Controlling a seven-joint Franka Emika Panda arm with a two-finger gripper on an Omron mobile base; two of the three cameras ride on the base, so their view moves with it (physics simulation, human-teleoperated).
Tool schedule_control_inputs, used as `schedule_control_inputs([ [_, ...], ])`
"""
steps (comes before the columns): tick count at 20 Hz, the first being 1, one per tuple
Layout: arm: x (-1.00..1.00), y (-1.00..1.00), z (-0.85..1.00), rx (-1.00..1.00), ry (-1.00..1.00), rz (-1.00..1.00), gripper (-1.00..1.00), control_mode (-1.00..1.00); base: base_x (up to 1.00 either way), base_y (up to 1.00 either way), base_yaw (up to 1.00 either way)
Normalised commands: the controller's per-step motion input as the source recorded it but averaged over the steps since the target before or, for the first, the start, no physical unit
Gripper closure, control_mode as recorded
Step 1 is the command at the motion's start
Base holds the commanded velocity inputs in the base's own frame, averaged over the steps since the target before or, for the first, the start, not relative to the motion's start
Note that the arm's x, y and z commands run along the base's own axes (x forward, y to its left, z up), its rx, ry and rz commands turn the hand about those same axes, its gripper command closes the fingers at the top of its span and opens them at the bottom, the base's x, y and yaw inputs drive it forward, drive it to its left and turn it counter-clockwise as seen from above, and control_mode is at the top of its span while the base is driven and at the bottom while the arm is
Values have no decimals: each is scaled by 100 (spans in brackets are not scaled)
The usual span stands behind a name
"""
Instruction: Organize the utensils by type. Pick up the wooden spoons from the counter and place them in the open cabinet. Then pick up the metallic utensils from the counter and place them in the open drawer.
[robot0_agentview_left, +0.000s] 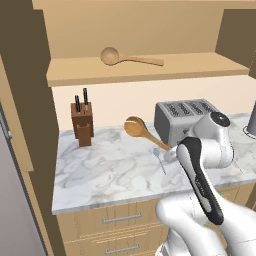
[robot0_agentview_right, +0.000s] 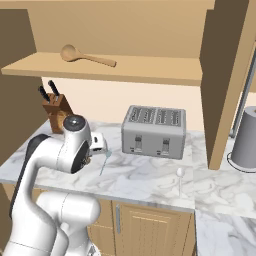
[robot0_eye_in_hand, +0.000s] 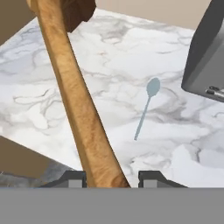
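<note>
Marbled white-and-grey counter (robot0_agentview_left: 100, 170) carries a silver four-slot toaster (robot0_agentview_left: 182, 120). Left of the toaster, gripper (robot0_eye_in_hand: 111, 177) fingers clamp the second light-brown wooden spoon (robot0_agentview_left: 142, 131) by its handle, bowl raised, presumably bound for the tan open cabinet (robot0_agentview_left: 145, 67) above the toaster, where one wooden spoon (robot0_agentview_left: 127, 57) lies.

one wooden spoon (robot0_agentview_left: 131, 57) on cabinet shelf (robot0_agentview_left: 150, 70); toaster (robot0_agentview_left: 185, 119) on counter (robot0_agentview_left: 100, 170).
</note>
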Motion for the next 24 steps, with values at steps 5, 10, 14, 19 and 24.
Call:
schedule_control_inputs([
  [5,-15,-47,56,-17,0,23,100,-100,0,0,0],
  [10,-12,-49,58,-9,-1,9,100,-100,0,0,0],
  [14,-25,-55,50,0,-14,0,100,-100,0,0,0],
  [19,-42,-41,31,-3,-25,4,100,-100,0,0,0],
  [24,-23,-28,24,-16,-39,2,100,-100,0,0,0],
])
